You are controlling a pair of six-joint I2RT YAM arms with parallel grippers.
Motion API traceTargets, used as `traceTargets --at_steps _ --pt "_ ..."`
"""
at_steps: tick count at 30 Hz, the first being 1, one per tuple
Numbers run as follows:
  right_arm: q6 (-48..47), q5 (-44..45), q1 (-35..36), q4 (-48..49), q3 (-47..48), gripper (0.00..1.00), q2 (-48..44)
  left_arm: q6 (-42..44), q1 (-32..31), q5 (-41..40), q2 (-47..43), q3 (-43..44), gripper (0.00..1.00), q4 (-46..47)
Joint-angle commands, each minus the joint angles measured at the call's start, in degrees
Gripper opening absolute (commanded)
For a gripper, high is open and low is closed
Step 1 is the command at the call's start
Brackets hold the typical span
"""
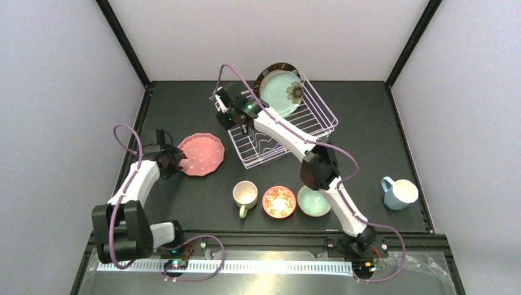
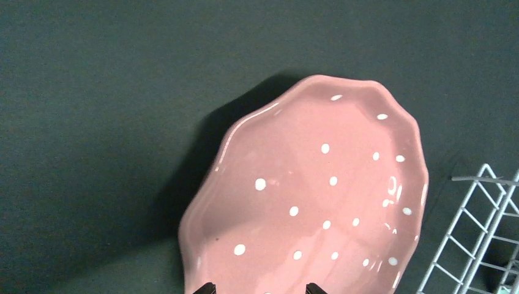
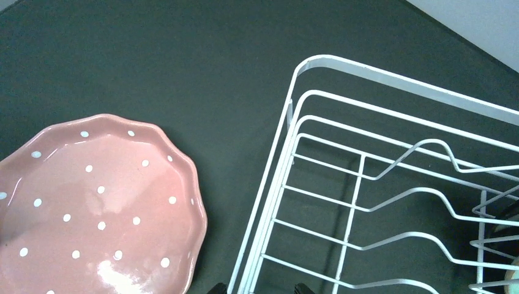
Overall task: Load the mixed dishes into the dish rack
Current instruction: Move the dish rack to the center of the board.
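Just off left hand [image 1: 177,159]: pink dotted plate [image 1: 202,154].

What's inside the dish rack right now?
The teal flower plate stands at the far end of the dish rack; behind it, only the rim of a dark-rimmed plate shows, the rest covered.

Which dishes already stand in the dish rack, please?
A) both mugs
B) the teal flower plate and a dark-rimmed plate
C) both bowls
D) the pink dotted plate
B: the teal flower plate stands on edge at the far end of the dish rack, with the dark-rimmed plate right behind it.
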Motion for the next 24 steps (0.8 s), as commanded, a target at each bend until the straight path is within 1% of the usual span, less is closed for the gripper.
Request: traceTargets --at_steps 1,8,14,24 --pt "-0.8 1.6 0.2 -0.8 -0.3 0.64 -0.4 3.6 2.1 2.8 0.3 1.2 0.84 -3.9" --pt "-0.2 0.5 0.2 -1.4 -0.2 0.64 0.1 4.5 2.8 2.6 -1.0 1.2 0.84 -5.3" --pt "0.3 -1.1 0.1 -3.3 -0.3 0.65 1.8 4.5 3.3 3.3 -1.7 -0.9 0.84 -4.6" --pt "1.2 -3.2 0.2 -3.2 -1.5 0.65 3.9 5.7 5.0 4.5 -2.4 -4.0 0.84 -3.7"
